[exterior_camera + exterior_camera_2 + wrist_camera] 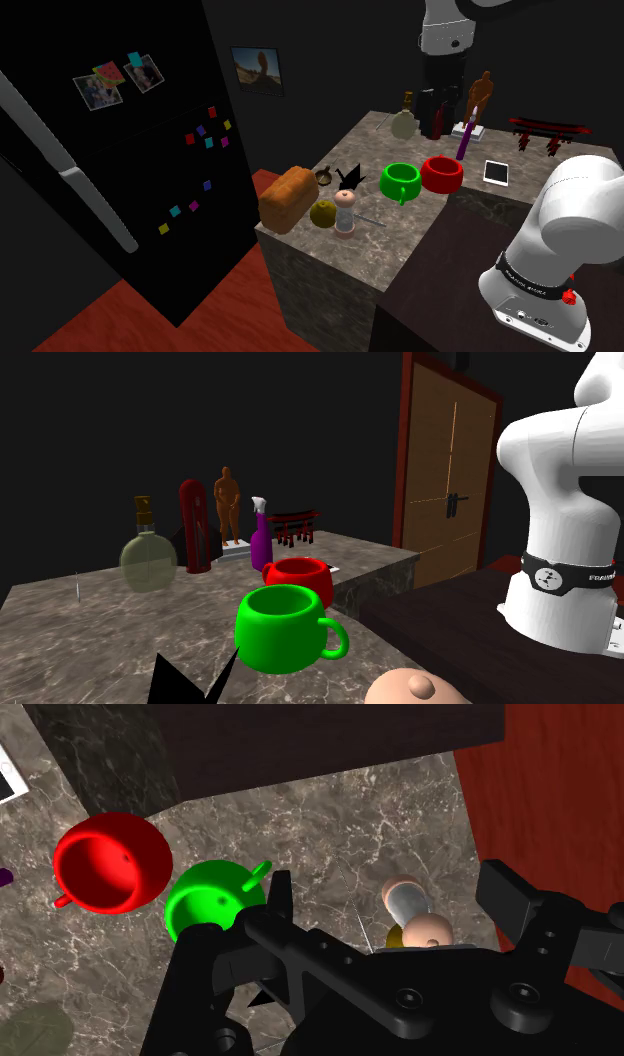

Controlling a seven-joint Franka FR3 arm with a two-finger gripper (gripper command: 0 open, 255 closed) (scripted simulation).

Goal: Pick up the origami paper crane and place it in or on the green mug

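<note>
Origami crane (351, 177) sits on the worktop (400, 232) just beside the green mug (400, 181), on its side away from the red mug (441, 173) | claw (395, 899) spread wide, empty, high up and off to one side of the green mug | best lowered square over the body, pinching there, not the wingtips, clear of the green mug's rim | looks flat black, spiky, wings raised

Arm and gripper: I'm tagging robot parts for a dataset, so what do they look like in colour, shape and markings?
The arm has glossy white, rounded shells with dark joints. A black band with small white lettering rings one link, and a small red mark sits beside it. The gripper is all black, blocky, with round screw holes; its two fingers are flat and angular.
</note>
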